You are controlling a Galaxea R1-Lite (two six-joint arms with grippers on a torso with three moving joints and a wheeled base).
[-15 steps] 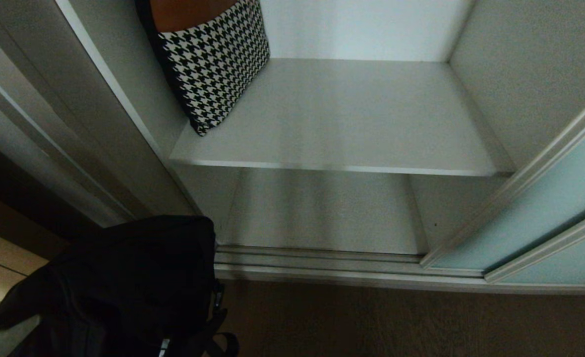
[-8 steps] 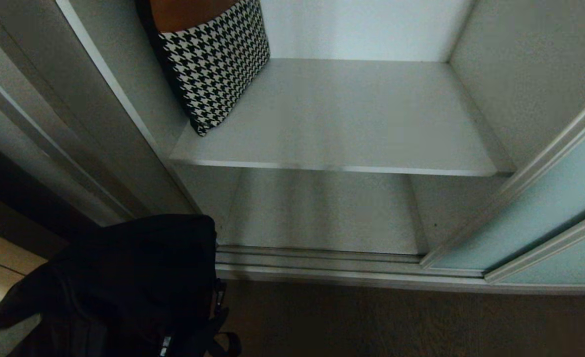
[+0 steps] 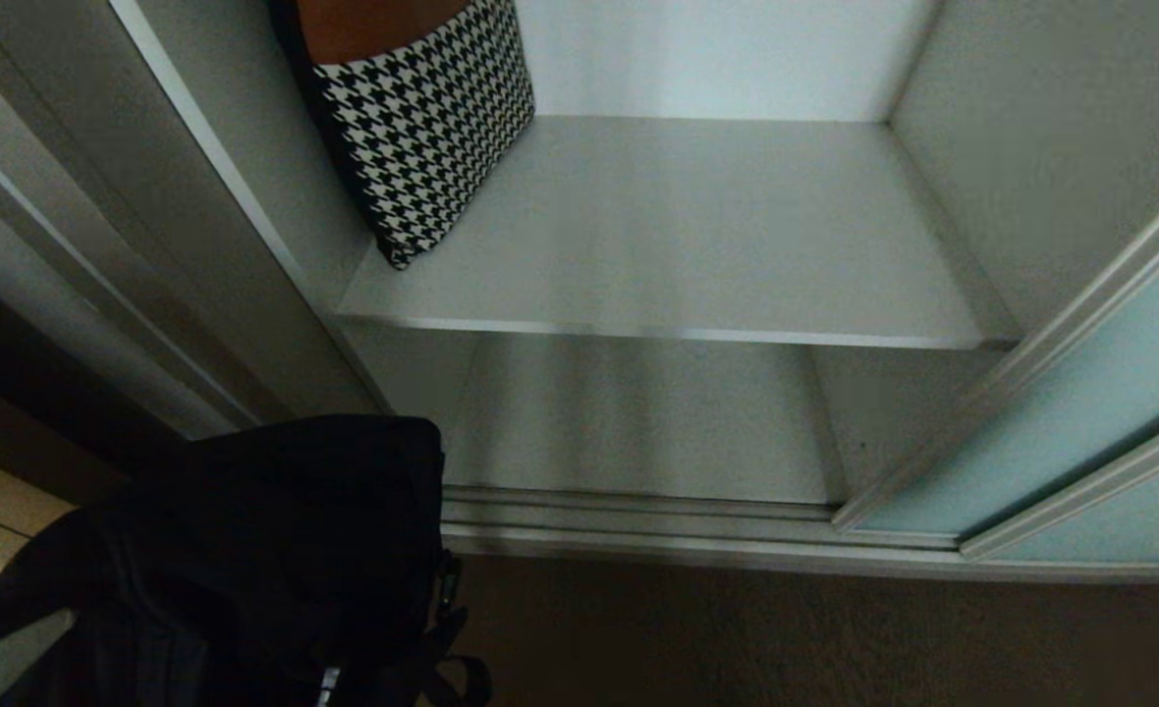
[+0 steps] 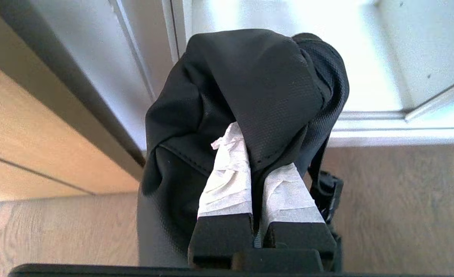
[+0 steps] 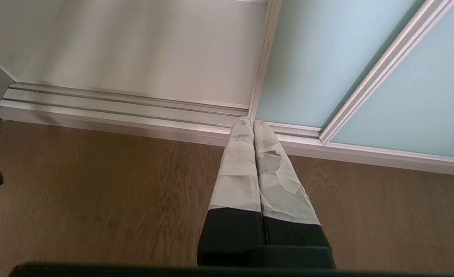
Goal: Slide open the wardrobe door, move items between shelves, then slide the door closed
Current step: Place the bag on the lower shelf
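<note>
- Head view: The wardrobe stands open. The door (image 3: 1061,432) of pale teal glass is slid to the right side. The houndstooth piece (image 3: 422,137) with an orange-brown top leans at the back left of the upper shelf (image 3: 697,236). The lower shelf (image 3: 638,422) sits under it. The black bag (image 3: 246,570) hangs low on the left, in front of the wardrobe and above the wood floor (image 3: 786,638).
- Left wrist view: The left hand (image 4: 256,154) has its 2 taped fingers (image 4: 227,181) pinched tight on a fold of the bag (image 4: 250,84). The bag hangs over the floor, just in front of the wardrobe's track.
- Right wrist view: The right hand (image 5: 253,125) holds nothing. Its 2 taped fingers (image 5: 238,169) are pressed together. It points down at the floor, near the bottom corner of the door (image 5: 311,61).
</note>
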